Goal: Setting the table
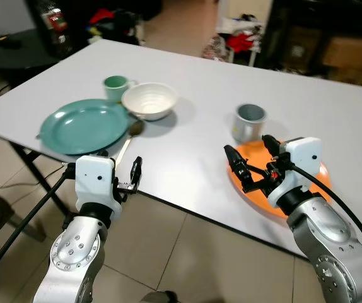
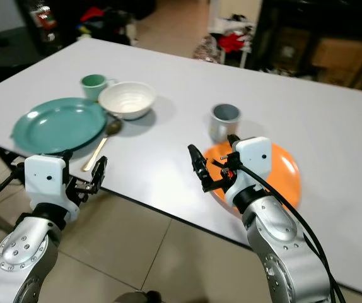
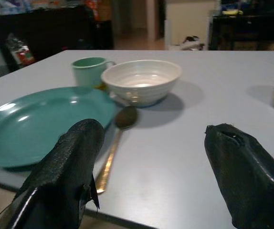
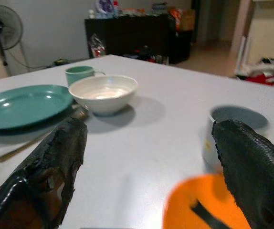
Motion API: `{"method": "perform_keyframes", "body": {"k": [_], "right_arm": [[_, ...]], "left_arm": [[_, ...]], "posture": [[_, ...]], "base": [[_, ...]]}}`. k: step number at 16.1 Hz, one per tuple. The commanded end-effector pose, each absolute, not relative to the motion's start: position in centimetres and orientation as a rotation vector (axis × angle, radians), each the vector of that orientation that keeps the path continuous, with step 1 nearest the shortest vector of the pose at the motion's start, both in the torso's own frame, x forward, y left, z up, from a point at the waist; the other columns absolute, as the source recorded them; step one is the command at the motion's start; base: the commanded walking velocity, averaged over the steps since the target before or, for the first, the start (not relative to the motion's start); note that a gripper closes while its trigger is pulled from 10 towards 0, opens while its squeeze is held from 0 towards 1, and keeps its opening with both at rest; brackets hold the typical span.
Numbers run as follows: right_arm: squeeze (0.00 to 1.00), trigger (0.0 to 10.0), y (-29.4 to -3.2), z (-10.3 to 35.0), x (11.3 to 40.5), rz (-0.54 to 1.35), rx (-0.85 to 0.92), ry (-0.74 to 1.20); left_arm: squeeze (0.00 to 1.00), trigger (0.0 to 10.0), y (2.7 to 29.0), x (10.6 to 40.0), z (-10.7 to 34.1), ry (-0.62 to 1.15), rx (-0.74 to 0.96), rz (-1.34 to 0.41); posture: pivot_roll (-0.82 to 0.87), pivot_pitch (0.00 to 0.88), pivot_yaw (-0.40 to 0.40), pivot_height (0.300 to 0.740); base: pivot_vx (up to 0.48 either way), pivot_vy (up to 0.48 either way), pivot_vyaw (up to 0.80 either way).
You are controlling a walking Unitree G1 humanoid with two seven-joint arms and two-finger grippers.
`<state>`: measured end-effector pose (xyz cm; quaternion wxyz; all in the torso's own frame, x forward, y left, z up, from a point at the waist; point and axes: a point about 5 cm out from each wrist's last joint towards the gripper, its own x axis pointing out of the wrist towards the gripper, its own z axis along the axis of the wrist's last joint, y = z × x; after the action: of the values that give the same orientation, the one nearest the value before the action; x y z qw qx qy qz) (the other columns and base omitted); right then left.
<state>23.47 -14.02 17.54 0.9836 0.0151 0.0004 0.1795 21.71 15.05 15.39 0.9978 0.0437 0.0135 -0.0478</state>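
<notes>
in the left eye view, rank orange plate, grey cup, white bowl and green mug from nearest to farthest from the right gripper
1. Round orange plate, directly beneath the right gripper.
2. Grey cup, just beyond the plate.
3. White ribbed bowl, toward the robot's left.
4. Small green mug, behind the bowl, farthest left.

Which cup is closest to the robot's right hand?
The grey cup, standing right behind the orange plate under the right gripper. The green cup is far over on the other side, beside the white bowl.

Both arms bent, reaching forward. Left gripper (image 1: 125, 165) low on left side, fingers spread apart. Right gripper (image 1: 251, 158) on right side, fingers spread apart.
</notes>
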Motion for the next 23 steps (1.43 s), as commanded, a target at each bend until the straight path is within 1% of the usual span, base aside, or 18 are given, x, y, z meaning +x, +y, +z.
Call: {"method": "perform_keyframes", "body": {"k": [1,3,5,8,13,14,16,17,19,21,23], "right_arm": [[1.00,10.0,-13.9,17.4,23.6,0.363,0.029,0.000],[1.00,10.0,-13.8,17.3,24.1,0.358,0.021,-0.004],[1.00,10.0,-14.1,16.7,24.0,0.338,-0.009,0.015],[1.00,10.0,-14.0,16.8,24.2,0.313,0.011,0.000],[1.00,10.0,-13.8,16.8,24.3,0.313,0.012,-0.010],[1.00,10.0,-13.9,16.4,24.5,0.275,-0.007,0.022],[1.00,10.0,-14.1,15.9,24.3,0.242,0.000,0.056],[1.00,10.0,-14.0,15.3,24.1,0.225,0.000,0.106],[1.00,10.0,-13.8,14.9,24.1,0.234,-0.010,0.129],[1.00,10.0,-14.0,14.6,24.2,0.206,-0.014,0.148],[1.00,10.0,-13.8,14.9,24.2,0.237,-0.007,0.135]], "left_arm": [[0.00,10.0,15.3,21.8,15.7,0.004,0.093,-0.079],[0.00,10.0,15.2,22.2,16.0,0.003,0.095,-0.085],[0.00,10.0,15.3,21.7,15.6,0.017,0.118,-0.089],[0.00,10.0,15.2,22.2,15.6,0.017,0.121,-0.123],[0.00,10.0,15.4,22.6,15.7,0.015,0.113,-0.124],[0.00,10.0,15.7,22.7,15.4,0.027,0.124,-0.117],[0.00,10.0,15.7,22.6,15.4,0.033,0.121,-0.122],[0.00,10.0,15.9,22.3,15.4,0.038,0.122,-0.115],[0.00,10.0,16.3,22.1,15.3,0.046,0.123,-0.103],[0.00,10.0,16.3,22.1,15.1,0.053,0.127,-0.107],[0.00,10.0,16.5,22.0,15.1,0.056,0.125,-0.093]], "posture": [[0.05,0.000,0.004,0.740],[0.05,0.000,0.009,0.740],[0.06,0.000,0.005,0.740],[0.05,0.000,0.019,0.740],[0.04,0.000,0.027,0.740],[0.03,0.000,0.043,0.740],[0.04,0.000,0.038,0.740],[0.04,0.000,0.041,0.740],[0.04,0.000,0.048,0.740],[0.05,0.000,0.035,0.740],[0.05,0.000,0.033,0.740]], "base": [[0.000,0.000,0.80],[0.000,0.000,0.80],[0.000,0.000,0.80],[0.000,0.000,0.80],[0.000,0.264,0.80],[0.000,0.281,0.00],[0.000,0.283,0.00],[0.000,0.292,0.00],[0.000,0.294,0.00],[0.000,0.291,0.00],[0.000,0.292,0.00]]}}
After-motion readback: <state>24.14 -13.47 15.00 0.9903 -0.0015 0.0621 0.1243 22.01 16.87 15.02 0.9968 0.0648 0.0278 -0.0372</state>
